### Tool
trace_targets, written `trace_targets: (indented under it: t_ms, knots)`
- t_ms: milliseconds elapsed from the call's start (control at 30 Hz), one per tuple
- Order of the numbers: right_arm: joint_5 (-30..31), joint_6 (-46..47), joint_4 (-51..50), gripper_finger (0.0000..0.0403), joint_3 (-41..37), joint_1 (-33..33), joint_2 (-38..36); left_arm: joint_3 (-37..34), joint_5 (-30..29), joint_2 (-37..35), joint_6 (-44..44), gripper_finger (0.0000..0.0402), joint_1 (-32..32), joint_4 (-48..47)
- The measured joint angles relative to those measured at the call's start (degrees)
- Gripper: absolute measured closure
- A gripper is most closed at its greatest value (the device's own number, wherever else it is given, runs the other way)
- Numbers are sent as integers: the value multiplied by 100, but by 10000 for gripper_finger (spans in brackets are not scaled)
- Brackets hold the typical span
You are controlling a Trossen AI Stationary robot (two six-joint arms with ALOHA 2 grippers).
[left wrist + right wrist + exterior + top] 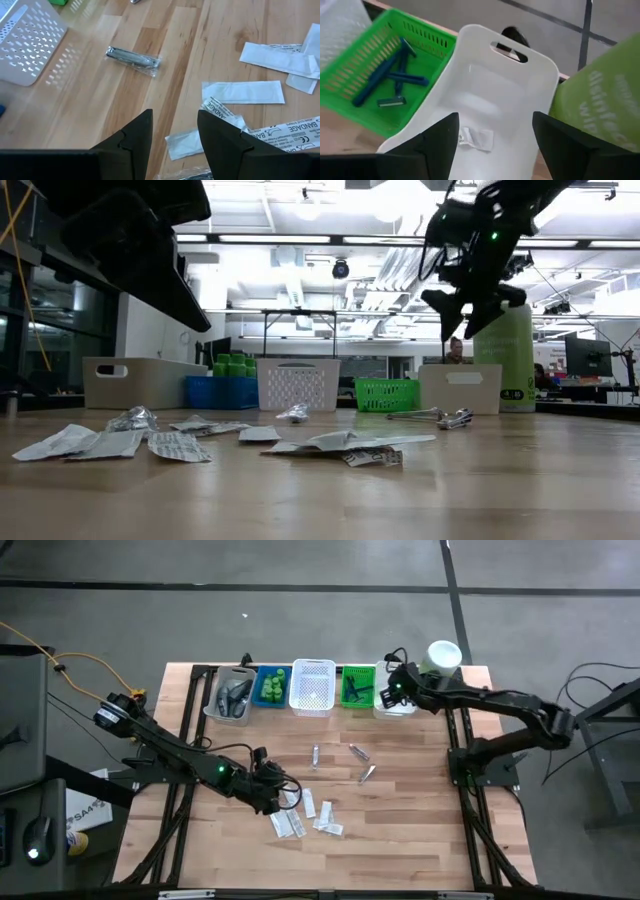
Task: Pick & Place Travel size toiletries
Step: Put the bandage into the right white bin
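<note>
Left gripper (272,790), jaws spread and empty, hovers lower left of centre; the sachets (308,817) lie just right, nearer it than the right gripper (393,692), spread over the tabletop.

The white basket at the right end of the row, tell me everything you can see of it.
The white basket is smooth, solid-walled plastic by its look, with rounded corners and a slot handle cut in its end wall. It stands upright at the right end of the row, beside the green basket, the pale-green canister on its other side. One small white sachet lies inside. The right end effector hovers open above it.
</note>
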Motion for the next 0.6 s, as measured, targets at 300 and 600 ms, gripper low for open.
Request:
trace_targets:
  t_ms: [300,600]
  knots:
    - [-8,45,-87,157,2,389,-740,0,-3,0,2,248,1,2]
    - [-243,103,-53,157,4,1082,-908,0,-7,0,2,248,1,2]
